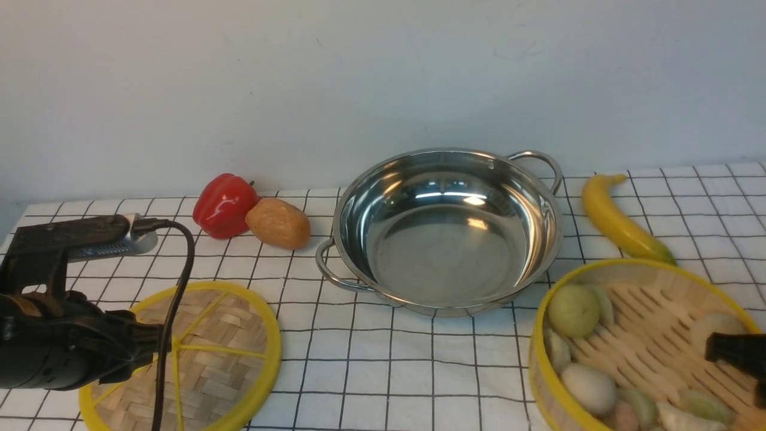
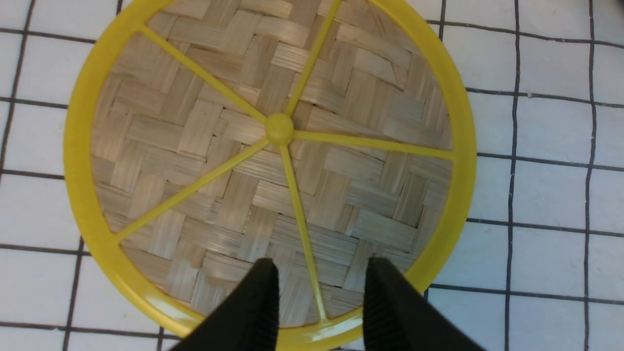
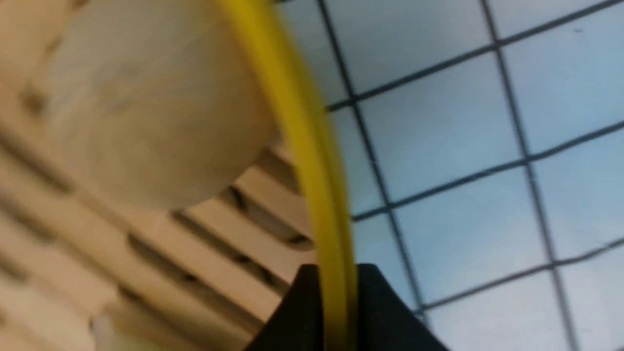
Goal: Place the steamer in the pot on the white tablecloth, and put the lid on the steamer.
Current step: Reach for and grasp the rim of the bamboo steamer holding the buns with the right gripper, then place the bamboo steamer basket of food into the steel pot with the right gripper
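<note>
On white tablecloth point(image 1: 419, 371): pot point(image 1: 446, 239), steamer point(image 1: 652, 311), lid point(image 1: 227, 335).

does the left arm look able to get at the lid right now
Probably yes: the left tool hangs open just above the lid, near its edge, with nothing lying on it or between them.

Count on the white tablecloth point(image 1: 407, 371): 1 pot point(image 1: 446, 251), 1 steamer point(image 1: 652, 326), 1 lid point(image 1: 221, 335). Loose produce toward the far edge: 1 red bell pepper point(image 1: 224, 205), 1 potato point(image 1: 278, 223), 1 banana point(image 1: 616, 221), so 3 total. Food pieces point(image 1: 573, 309) inside the steamer: at least 7, pale, green and pink; exact number can't be told, some are cut off. Pot handles point(image 1: 535, 158): 2. Lid spokes point(image 2: 370, 140): 5.
</note>
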